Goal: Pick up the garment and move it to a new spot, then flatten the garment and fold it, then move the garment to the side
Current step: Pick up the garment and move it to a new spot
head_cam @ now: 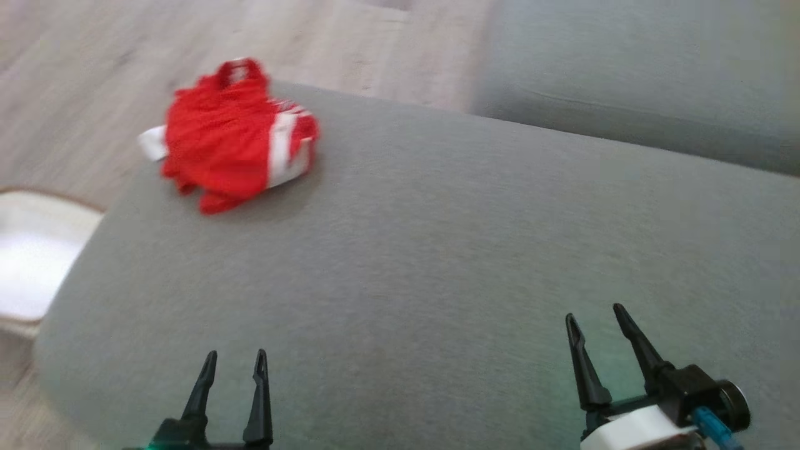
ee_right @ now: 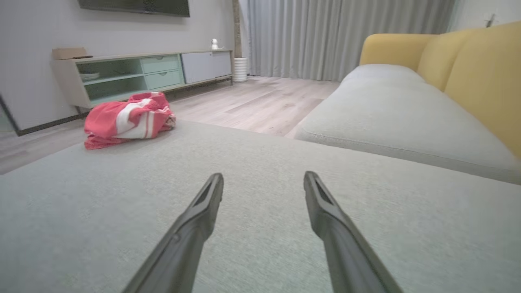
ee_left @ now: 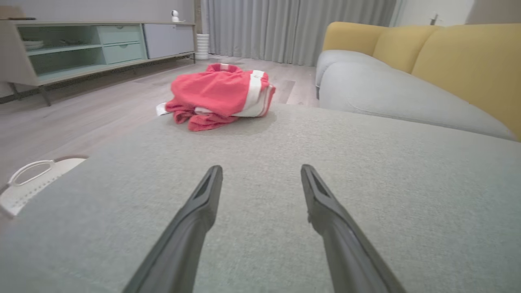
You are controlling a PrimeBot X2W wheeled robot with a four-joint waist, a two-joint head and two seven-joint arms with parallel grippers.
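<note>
Red cloth with broad white stripes, the garment lies in a crumpled heap on a large grey cushion. It sits at the cushion's far left corner, right at the rounded edge, with a white strip of it poking out past the left side. It is bunched and folded over on itself, not spread flat. Both grippers are well apart from it.

The left gripper is at the cushion's near edge, toward the left, with its two dark fingers pointing across the cushion to the far side. Its jaws are spread wide. In the left wrist view, bare grey fabric shows between the fingers and the garment lies almost straight ahead at the far edge. The right gripper is at the near edge toward the right, a little farther onto the cushion than the left one and slightly tilted. It too stands wide open over bare fabric. In the right wrist view, the garment lies far ahead and off to the left.

Beside the cushion's left side, low on the floor, is a white basket with a brown rim. Along the cushion's far right edge runs a sofa with a grey seat and a mustard-yellow backrest. Pale wood floor stretches beyond the cushion's far edge. Across that floor from the cushion stands a long low cabinet with pale green shelves and drawers, and grey curtains hang beside it.
</note>
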